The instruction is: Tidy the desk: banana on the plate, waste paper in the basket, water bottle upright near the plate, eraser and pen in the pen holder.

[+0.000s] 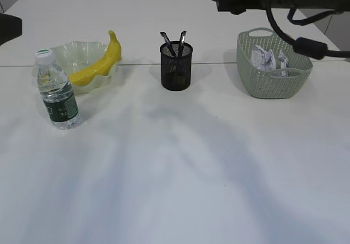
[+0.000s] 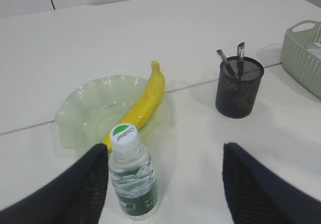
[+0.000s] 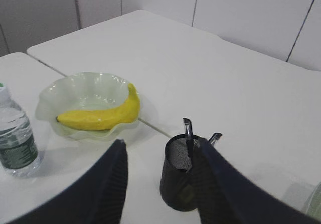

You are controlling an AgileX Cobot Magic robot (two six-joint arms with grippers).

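bottle [image 2: 131, 176] between open left gripper [image 2: 165, 184] fingers, seemingly untouched

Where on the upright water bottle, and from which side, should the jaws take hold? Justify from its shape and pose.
Probably the water bottle at its labelled body, jaws level from the open front: it stands upright, round-sided, with the plate and banana close behind.

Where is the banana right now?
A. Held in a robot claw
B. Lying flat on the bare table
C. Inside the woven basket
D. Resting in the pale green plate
D: the banana lies across the wavy-edged plate, its tip poking over the rim, with the water bottle standing just in front.
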